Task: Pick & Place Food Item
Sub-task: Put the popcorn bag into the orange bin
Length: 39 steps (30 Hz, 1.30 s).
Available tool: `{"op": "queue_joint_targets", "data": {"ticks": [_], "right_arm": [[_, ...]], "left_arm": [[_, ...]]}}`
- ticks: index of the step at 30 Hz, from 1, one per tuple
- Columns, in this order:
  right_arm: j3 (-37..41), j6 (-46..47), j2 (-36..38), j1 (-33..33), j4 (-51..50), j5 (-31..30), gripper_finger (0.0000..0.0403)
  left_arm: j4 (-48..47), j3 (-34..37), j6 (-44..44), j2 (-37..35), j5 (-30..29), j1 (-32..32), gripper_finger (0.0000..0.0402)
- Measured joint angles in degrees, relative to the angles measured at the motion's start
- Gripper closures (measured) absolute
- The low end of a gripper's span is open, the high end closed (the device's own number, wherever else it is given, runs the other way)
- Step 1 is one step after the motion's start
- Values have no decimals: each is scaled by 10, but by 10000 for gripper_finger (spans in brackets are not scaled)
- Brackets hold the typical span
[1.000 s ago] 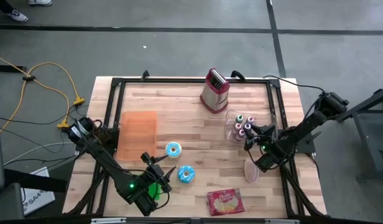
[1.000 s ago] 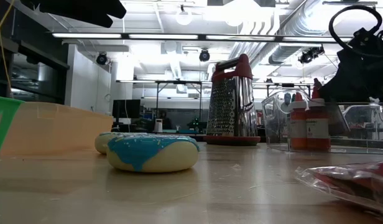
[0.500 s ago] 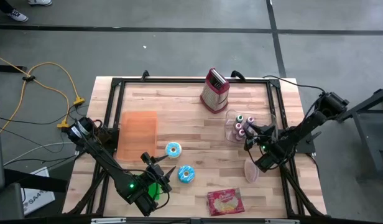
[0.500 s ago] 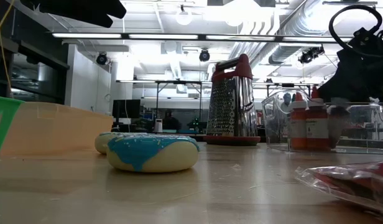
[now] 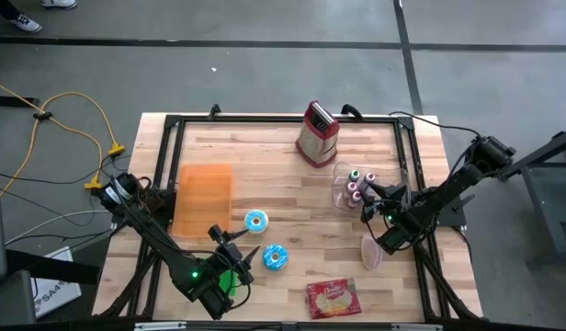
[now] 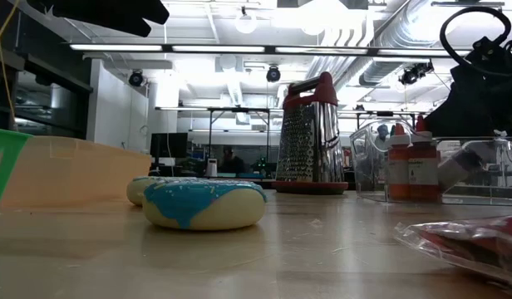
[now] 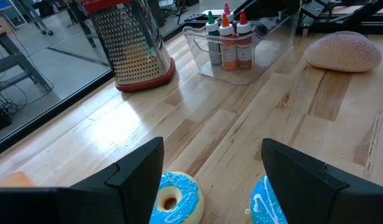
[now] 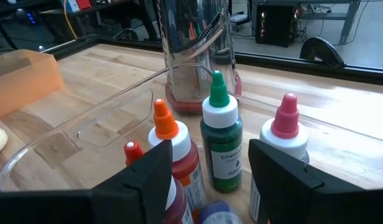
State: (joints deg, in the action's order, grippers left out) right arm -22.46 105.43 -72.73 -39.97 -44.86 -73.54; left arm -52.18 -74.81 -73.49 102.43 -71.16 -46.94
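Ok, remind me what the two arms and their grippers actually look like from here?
Both arms are dark, near-black jointed links. The left arm shows a small green light near its wrist; the right arm has black cable looping off it. The left gripper and right gripper each have two broad, flat, angular black fingers, with no markings visible.

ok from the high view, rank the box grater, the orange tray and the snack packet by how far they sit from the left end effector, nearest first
Measured from the left end effector, which sits at the table's near left:
1. Orange tray, on the left side, farther up the table.
2. Snack packet, lying at the near edge, toward the right.
3. Box grater, standing at the far edge.
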Motion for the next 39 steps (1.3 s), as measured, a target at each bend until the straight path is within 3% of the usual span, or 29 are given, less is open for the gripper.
{"op": "queue_joint_targets", "data": {"ticks": [14, 27, 34, 39], "right_arm": [[0, 0, 0, 0, -24, -19, 210], [-4, -1, 1, 0, -27, -88, 222], [-46, -10, 1, 0, -71, -141, 226], [-98, -87, 1, 0, -90, -146, 226]], "left_arm": [[0, 0, 0, 0, 0, 0, 140], [0, 0, 0, 0, 0, 0, 140], [0, 0, 0, 0, 0, 0, 140], [0, 0, 0, 0, 0, 0, 140]]}}
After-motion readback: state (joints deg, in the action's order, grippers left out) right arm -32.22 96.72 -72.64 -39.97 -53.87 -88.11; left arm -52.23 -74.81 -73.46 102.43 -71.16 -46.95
